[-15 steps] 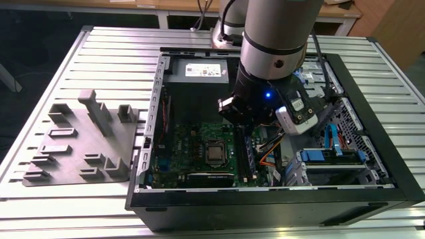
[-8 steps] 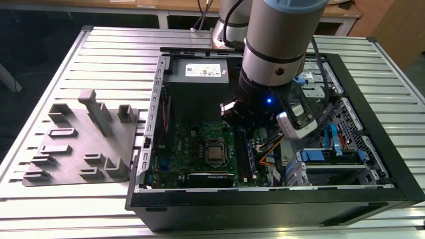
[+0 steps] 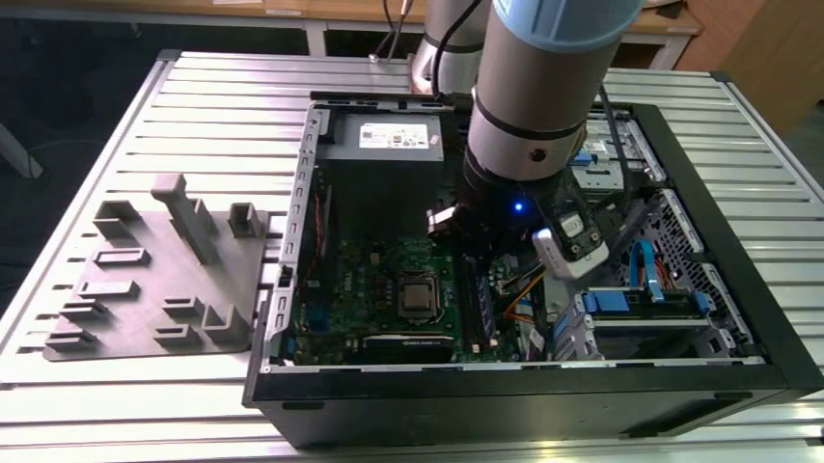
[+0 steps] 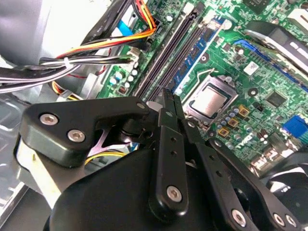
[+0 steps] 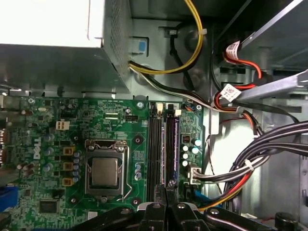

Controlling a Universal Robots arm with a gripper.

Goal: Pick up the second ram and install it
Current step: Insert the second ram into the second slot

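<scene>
Both wrist views close over motherboard (image 5: 48,120) (image 4: 269,96)

The room as I saw it around the claw (image 5: 166,185)
A ribbed aluminium table (image 3: 193,106) spread out on every side of the claw, pale light shining along its slats. Beyond the claw, past the table's far edge, stood a wooden desk (image 3: 322,13) on white legs. Dark floor (image 3: 65,87) lay well off toward the exterior view's left, and a brown wooden panel (image 3: 759,48) toward its right.
</scene>
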